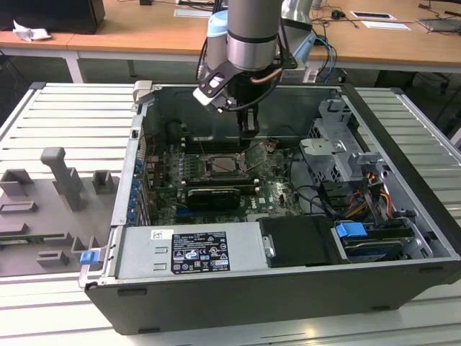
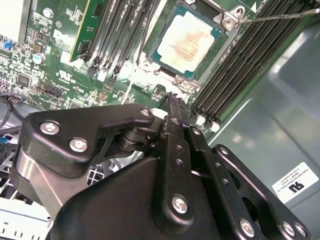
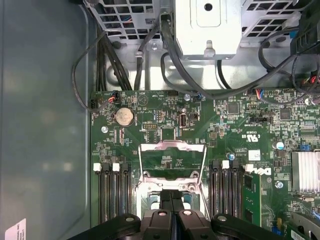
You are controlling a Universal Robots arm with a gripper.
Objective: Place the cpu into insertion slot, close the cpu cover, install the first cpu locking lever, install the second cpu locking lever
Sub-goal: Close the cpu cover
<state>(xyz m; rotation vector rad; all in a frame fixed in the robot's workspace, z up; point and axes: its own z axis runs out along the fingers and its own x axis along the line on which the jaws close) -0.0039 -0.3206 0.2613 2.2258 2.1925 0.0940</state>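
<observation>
A lab workshop: opened computer case [image 1: 252, 295] on a slatted metal bench [image 1: 65, 115], wooden desks [image 1: 144, 29] behind.

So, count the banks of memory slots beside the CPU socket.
2. One bank lies between the cpu and the case wall, the other on the cpu's far side; the gripper may hide more.

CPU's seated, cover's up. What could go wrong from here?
1. The cpu cover stands raised near the shut fingers. A push on its thin frame might slip off onto the cpu or the memory slots.
2. The locking lever sticks out free over the memory slots. It might snag or get trapped when the cover comes down.
</observation>
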